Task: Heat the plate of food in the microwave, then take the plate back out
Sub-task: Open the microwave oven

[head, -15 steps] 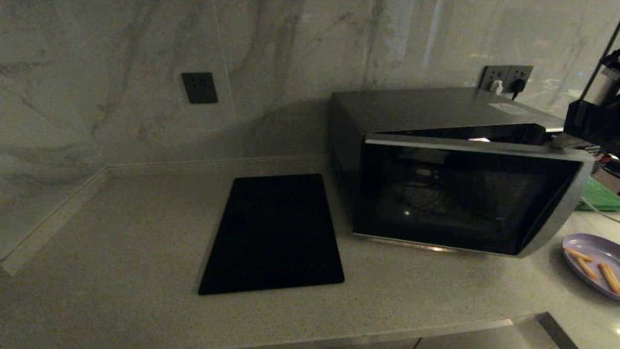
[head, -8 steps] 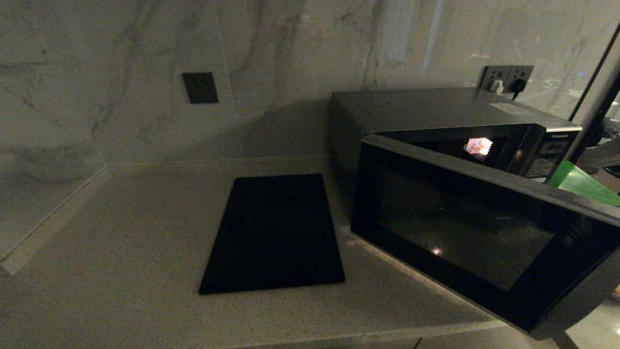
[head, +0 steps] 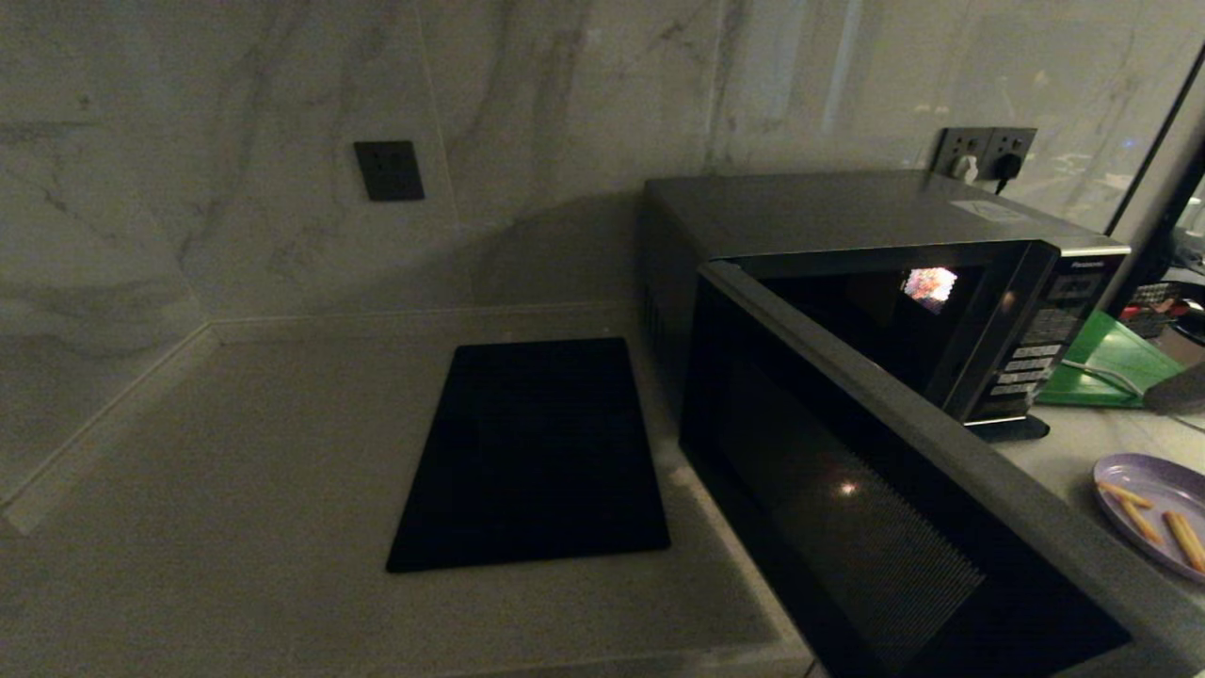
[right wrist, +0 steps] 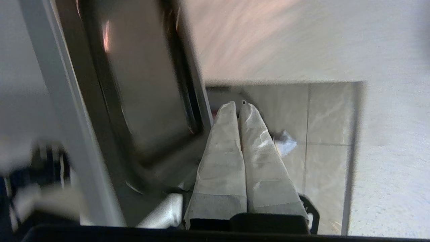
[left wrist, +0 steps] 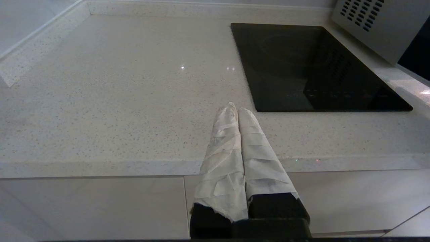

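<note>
I count one microwave point(head: 847, 282) on the surface point(head: 235, 452), its door point(head: 894, 527) swung wide out toward me and hinged on the left; the door's lower right corner runs out of the head view. The cavity behind it is dark, and I can make out only one small bright reflection inside. One keypad panel point(head: 1031, 348) shows on the microwave's right face.

One plate of food point(head: 1153, 513) sits on the surface to the right of the microwave, cut by the view's edge; I count three orange-tan sticks on it. One flat black slab point(head: 532, 452) lies just left of the microwave. One green board point(head: 1101, 363) lies behind the plate, partly hidden by the microwave. Two wall sockets are visible, one above the slab point(head: 388, 169), one behind the microwave point(head: 984, 151).

The left gripper point(left wrist: 235, 109) hangs off the surface's front edge, near the slab, its wrapped fingers pressed together and empty. The right gripper point(right wrist: 239, 104) is beside the open door, fingers together, holding nothing; its surroundings are blurred.
</note>
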### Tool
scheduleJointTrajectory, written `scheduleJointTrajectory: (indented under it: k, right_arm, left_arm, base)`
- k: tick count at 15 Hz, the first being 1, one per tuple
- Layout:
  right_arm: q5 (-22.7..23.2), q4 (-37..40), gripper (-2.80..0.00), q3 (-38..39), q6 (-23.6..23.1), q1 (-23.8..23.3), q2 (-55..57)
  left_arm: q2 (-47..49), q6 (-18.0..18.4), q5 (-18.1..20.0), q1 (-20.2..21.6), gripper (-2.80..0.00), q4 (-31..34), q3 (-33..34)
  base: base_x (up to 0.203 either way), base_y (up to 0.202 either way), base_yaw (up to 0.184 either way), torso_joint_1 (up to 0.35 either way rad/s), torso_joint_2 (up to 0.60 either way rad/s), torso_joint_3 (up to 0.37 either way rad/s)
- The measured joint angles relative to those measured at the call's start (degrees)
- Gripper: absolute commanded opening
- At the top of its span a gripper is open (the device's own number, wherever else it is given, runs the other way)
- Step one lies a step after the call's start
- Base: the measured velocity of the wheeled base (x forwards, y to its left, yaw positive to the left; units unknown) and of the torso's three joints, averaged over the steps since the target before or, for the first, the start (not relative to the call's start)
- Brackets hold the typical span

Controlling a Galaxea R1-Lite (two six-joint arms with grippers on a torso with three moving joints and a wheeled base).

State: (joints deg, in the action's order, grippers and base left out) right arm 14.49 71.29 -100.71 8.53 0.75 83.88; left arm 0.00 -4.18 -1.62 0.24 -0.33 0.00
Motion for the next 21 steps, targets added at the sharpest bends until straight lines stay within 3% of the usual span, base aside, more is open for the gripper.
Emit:
scheduleJointTrajectory:
  k: [3, 8, 12, 21]
  right_arm:
    - [-0.23, 0.19, -2.8, 6.67, -0.3, 11.54, -1.67]
    - [0.34, 0.63, -2.8, 13.83, -0.09, 26.07, -3.72]
    - [3.35, 2.54, -2.8, 14.47, -0.13, 29.25, -5.0]
    - [5.6, 2.83, -2.8, 13.34, -0.3, 30.17, -6.13]
  left_arm:
    - [0.0, 0.0, -0.02, 0.0, -2.8, -0.01, 0.0]
    - [0.0, -0.02, 0.0, 0.0, -2.8, 0.0, 0.0]
    - [0.0, -0.01, 0.0, -0.02, -2.8, 0.0, 0.0]
    - [0.0, -0.02, -0.02, -0.02, -2.8, 0.0, 0.0]
  base:
    - [0.0, 0.0, 0.0, 0.0, 0.0, 0.0]
    - [0.0, 0.0, 0.0, 0.0, 0.0, 0.0]
    - [0.0, 0.0, 0.0, 0.0, 0.0, 0.0]
    - [0.0, 0.0, 0.0, 0.0, 0.0, 0.0]
